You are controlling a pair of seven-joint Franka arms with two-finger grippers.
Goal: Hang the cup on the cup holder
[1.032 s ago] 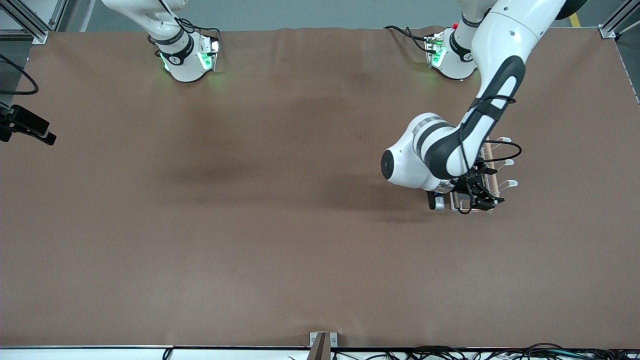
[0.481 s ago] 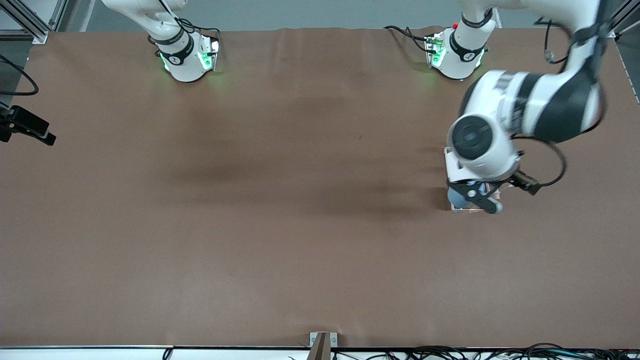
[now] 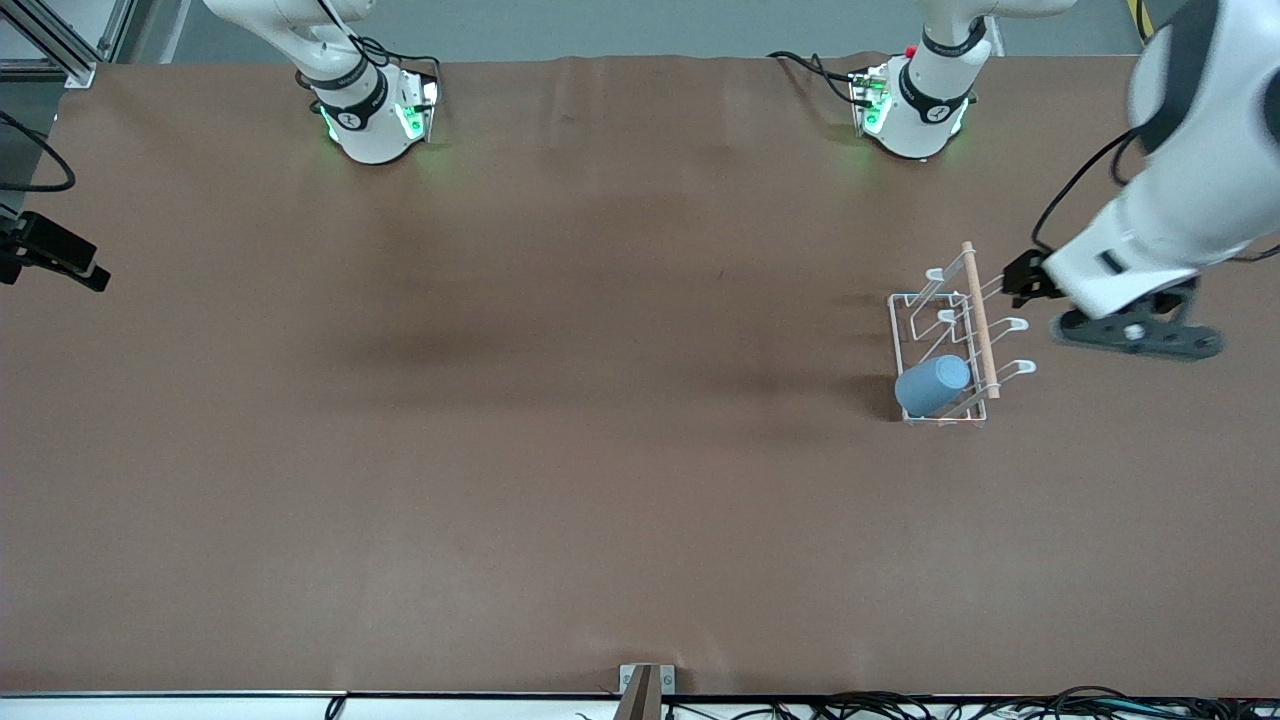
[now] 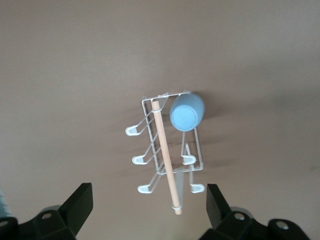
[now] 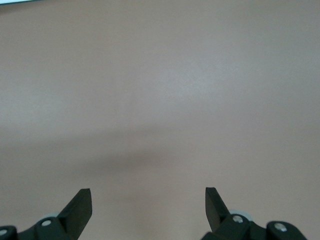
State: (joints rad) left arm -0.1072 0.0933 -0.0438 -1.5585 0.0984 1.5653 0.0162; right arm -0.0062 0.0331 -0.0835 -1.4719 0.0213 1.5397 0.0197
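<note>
The light-blue cup (image 3: 932, 385) sits tilted over a prong of the white wire cup holder (image 3: 975, 300), at the end of the rack nearest the front camera. The left wrist view shows the cup (image 4: 186, 112) on the cup holder (image 4: 165, 155), with its closed bottom facing up. My left gripper (image 3: 1135, 335) is open and empty. It is raised over the holder, toward the left arm's end of the table, and it also shows in the left wrist view (image 4: 149, 210). My right gripper (image 5: 148, 210) is open and empty over bare table, at the left edge of the front view.
The brown table cover (image 3: 560, 420) is flat. The two arm bases (image 3: 375, 115) stand along its edge farthest from the front camera. My right gripper hangs at the right arm's end. Cables (image 3: 950, 705) lie along the edge nearest the front camera.
My left arm has lifted off the cup holder. The cup, hidden under the hand before, now shows on the rack. The right arm has not moved.
</note>
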